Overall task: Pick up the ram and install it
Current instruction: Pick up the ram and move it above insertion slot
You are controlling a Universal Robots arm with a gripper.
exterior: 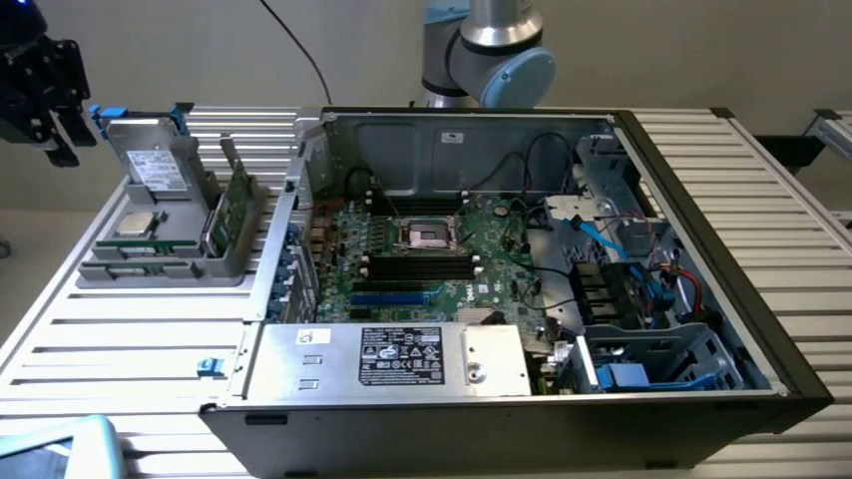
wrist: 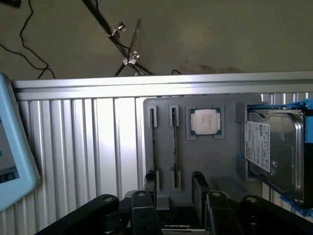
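Observation:
Two ram sticks (exterior: 144,246) lie side by side in a grey holder (exterior: 107,274) on the slatted table, at the exterior view's left. In the wrist view the ram sticks (wrist: 153,139) appear edge-on as thin dark strips in the holder's (wrist: 215,161) two slots. My black gripper (exterior: 70,148) hangs in the air above and to the left of the holder, touching nothing. Its fingers (wrist: 151,180) stand apart, open and empty, with the gripper (wrist: 175,188) over the holder's near end. The motherboard's black memory slots (exterior: 419,264) sit in the open computer case (exterior: 692,200).
The holder also carries a processor chip (wrist: 204,121), a hard drive (wrist: 274,147) and a taller green card (exterior: 237,205). A grey power supply (exterior: 399,359) fills the case's front. A pale blue device (wrist: 14,156) lies at the table's edge. Cables cross the case's right side.

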